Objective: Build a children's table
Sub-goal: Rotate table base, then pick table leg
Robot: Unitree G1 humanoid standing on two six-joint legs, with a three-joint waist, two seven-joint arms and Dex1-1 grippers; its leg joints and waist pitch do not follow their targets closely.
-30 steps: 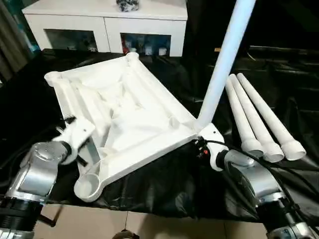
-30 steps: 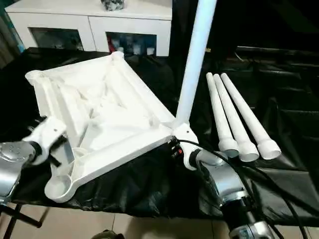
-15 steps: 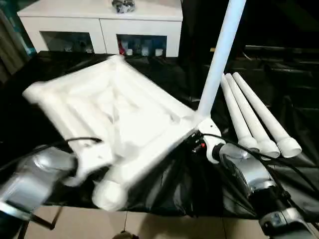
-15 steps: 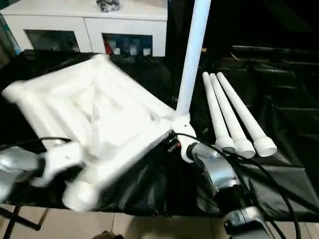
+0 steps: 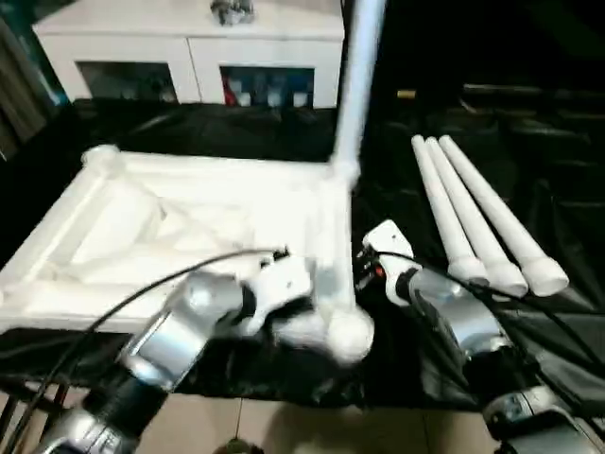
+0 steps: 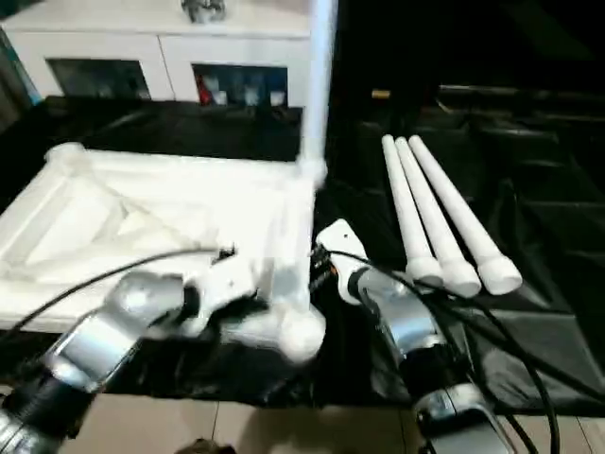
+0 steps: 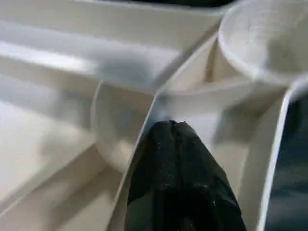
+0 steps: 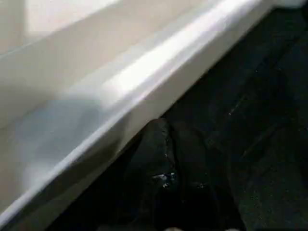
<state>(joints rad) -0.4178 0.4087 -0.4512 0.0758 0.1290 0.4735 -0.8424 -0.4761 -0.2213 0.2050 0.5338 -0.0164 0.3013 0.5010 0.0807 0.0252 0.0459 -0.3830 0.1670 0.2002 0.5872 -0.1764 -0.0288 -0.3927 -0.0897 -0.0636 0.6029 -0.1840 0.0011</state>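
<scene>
Children's table top lies ribbed side up on the black-draped table, one leg upright at its far right corner, three spare legs lying right of it, long axes running away. Left gripper, fingers closed against a rib by the empty near-right socket; right gripper, fingers pressed together and empty just right of the edge, nearer the spares.

One table top, white, upside down on the black cloth. One leg standing upright at the top's far right corner. Three loose legs lying side by side to the right, touching each other, so four legs total. Two grippers: left gripper and right gripper. One white cabinet at the far side, two glass doors counted.
</scene>
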